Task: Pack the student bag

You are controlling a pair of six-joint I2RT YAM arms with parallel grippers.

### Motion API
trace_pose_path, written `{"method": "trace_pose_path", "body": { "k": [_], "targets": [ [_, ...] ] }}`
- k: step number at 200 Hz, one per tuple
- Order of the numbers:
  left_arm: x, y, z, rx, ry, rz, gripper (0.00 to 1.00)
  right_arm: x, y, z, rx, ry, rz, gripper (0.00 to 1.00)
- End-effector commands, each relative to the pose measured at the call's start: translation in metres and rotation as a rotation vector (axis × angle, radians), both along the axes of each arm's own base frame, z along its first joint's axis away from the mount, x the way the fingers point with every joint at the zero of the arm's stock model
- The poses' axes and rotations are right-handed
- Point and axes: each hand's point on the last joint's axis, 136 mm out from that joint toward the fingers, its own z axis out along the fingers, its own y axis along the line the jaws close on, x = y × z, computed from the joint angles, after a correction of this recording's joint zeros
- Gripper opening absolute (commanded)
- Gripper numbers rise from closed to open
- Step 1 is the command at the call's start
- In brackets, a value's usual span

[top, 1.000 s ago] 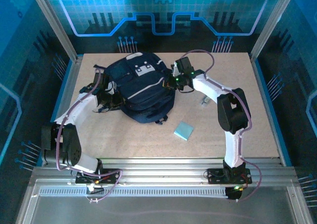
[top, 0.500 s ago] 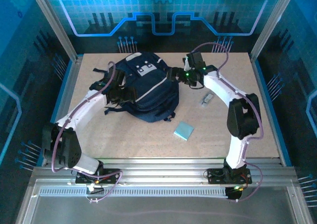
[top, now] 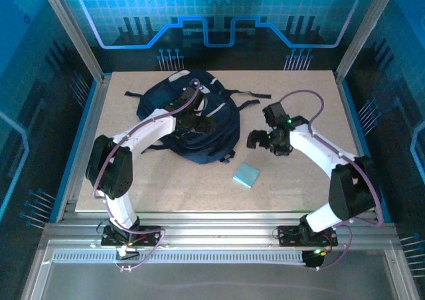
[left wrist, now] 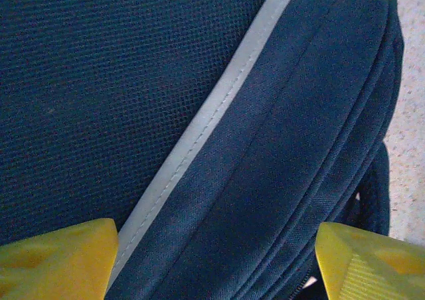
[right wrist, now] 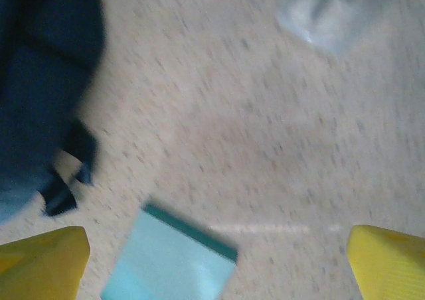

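The student bag (top: 174, 107), dark navy with pale grey stripes, lies flat at the back left of the table. My left gripper (top: 201, 123) hovers low over its front panel. In the left wrist view its yellow fingertips (left wrist: 56, 260) stand wide apart above the navy fabric and a grey stripe (left wrist: 219, 94), open and holding nothing. My right gripper (top: 255, 139) is off the bag, over bare table to its right, also open and empty. A light blue flat book (top: 246, 174) lies just in front of it; in the right wrist view the book (right wrist: 172, 260) sits between the fingertips, lower down.
Black straps (top: 251, 99) trail from the bag toward the right. A small pale translucent object (right wrist: 329, 14) lies on the table beyond the right gripper. The bag's edge (right wrist: 40, 94) is at the left of the right wrist view. Metal frame posts stand at the table's corners.
Both grippers have opened. The left arm swung right, over the bag's top. The right arm pulled off the bag toward the front, above the blue book. The bag's straps now lie spread out.
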Motion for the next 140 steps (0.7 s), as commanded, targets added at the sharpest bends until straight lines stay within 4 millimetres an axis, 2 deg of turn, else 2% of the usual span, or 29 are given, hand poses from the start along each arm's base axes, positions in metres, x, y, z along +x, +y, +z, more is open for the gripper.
{"method": "trace_pose_path", "body": {
  "k": [1, 20, 40, 100, 119, 130, 140],
  "targets": [
    [0.000, -0.003, -0.006, 0.055, 0.018, -0.065, 0.79, -0.034, -0.005, -0.002, -0.006, 0.040, -0.077, 1.00],
    [-0.002, -0.003, -0.019, 0.098, 0.045, -0.087, 0.79, -0.050, 0.000, -0.012, 0.029, 0.073, -0.100, 1.00],
    [-0.005, -0.003, -0.029, 0.137, 0.064, -0.111, 0.79, -0.057, 0.002, -0.020, 0.025, 0.100, -0.105, 1.00],
    [-0.018, -0.004, -0.044, 0.216, 0.124, -0.177, 0.84, -0.053, 0.017, -0.030, 0.002, 0.128, -0.092, 1.00],
    [-0.016, 0.004, -0.047, 0.269, 0.114, -0.173, 0.84, -0.052, 0.022, -0.031, 0.009, 0.129, -0.106, 1.00],
    [-0.012, 0.010, -0.048, 0.302, 0.099, -0.162, 0.79, -0.053, 0.028, -0.032, 0.025, 0.128, -0.112, 1.00],
    [-0.010, 0.011, -0.048, 0.304, 0.092, -0.162, 0.61, -0.055, 0.034, -0.033, 0.029, 0.129, -0.116, 1.00]
  ]
}}
